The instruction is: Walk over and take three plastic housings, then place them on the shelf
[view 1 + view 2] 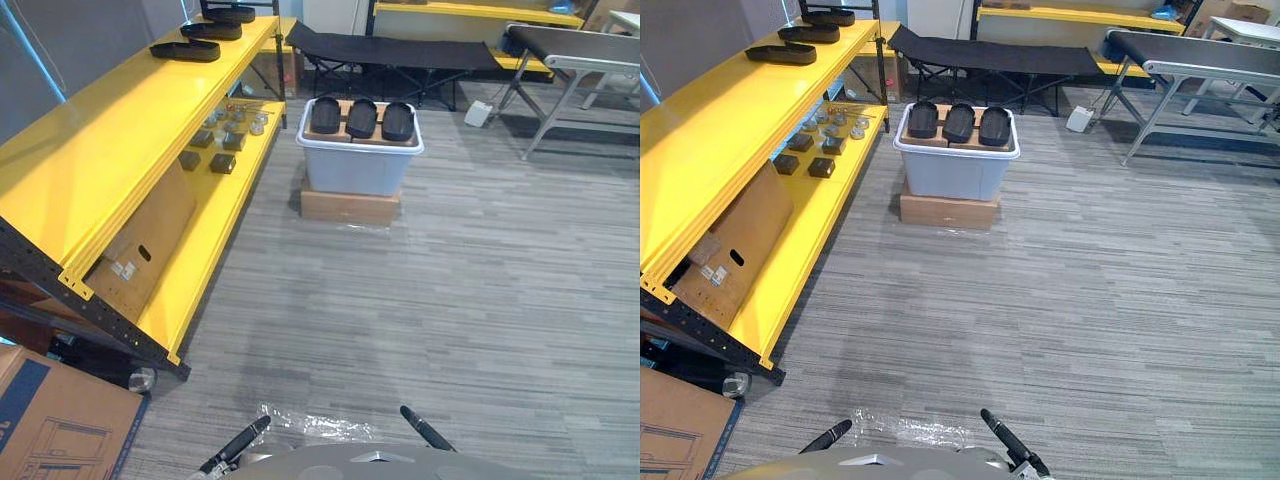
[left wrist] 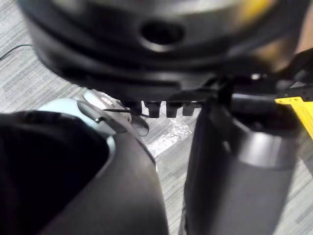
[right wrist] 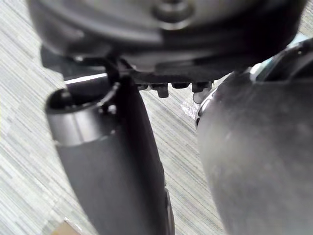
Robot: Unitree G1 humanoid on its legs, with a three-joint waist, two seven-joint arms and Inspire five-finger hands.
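Three black plastic housings lie side by side on top of a pale grey bin some way ahead on the floor. Three more black housings rest on the top board of the yellow shelf at the left, towards its far end. My left hand and right hand hang low at my sides, far from the bin, with fingers relaxed and nothing in them.
The bin stands on a flat cardboard box. The lower shelf board carries small parts and a leaning cardboard box. A black cot and a metal-framed table stand behind. Another carton and a clear plastic sheet lie near me.
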